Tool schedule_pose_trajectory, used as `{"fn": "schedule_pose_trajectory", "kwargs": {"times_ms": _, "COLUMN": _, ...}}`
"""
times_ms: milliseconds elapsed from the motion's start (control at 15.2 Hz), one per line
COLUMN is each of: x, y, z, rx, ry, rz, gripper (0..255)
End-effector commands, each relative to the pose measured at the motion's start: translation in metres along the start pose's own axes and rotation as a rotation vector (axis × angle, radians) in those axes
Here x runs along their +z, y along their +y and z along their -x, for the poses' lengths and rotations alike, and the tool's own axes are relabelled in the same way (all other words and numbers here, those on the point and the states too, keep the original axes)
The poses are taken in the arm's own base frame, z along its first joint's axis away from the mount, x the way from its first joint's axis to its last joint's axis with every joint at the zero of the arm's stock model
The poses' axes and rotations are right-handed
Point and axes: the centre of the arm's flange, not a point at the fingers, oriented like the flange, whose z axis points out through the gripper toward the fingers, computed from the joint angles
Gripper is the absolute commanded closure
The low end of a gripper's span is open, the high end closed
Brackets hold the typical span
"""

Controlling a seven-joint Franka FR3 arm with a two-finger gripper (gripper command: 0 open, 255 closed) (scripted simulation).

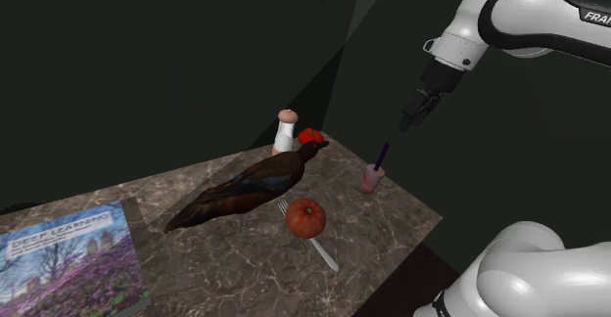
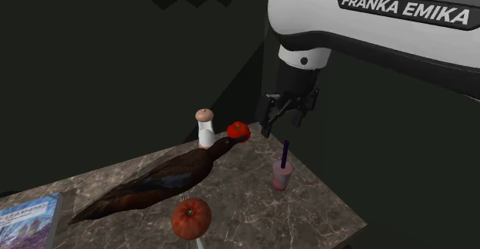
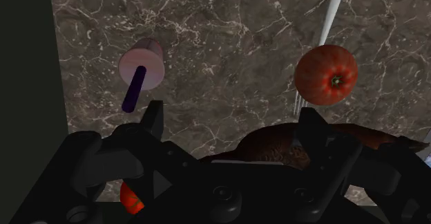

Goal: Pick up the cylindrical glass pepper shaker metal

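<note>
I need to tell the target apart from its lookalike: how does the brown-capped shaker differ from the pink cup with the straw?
The shaker is whitish with a rounded brown cap; the cup is pink with a dark purple straw. The shaker stands at the table's far edge beside a red tomato; the cup stands alone, nearer the open gripper. Both are upright on the marbled table, unheld.

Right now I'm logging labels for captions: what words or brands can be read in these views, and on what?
"FRANKA EMIKA": on the white arm, second exterior view.
"FRAN": the same brand, cut off by the picture's edge, on the arm in the shoulder view.
"DEEP LEARNING": on the book cover; the smaller lines under it are too small to read.
</note>
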Motion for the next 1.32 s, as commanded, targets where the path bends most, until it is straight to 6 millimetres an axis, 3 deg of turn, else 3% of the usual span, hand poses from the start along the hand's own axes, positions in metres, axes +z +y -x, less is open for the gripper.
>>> {"fn": "schedule_pose_trajectory", "kwargs": {"times_ms": 0, "x": 0.000, "y": 0.000, "z": 0.000, "rx": 0.000, "ry": 0.000, "rz": 0.000, "gripper": 0}}
{"fn": "schedule_pose_trajectory", "kwargs": {"times_ms": 1254, "x": 0.097, "y": -0.053, "z": -0.233, "rx": -0.010, "ry": -0.014, "rz": 0.182, "gripper": 0}}
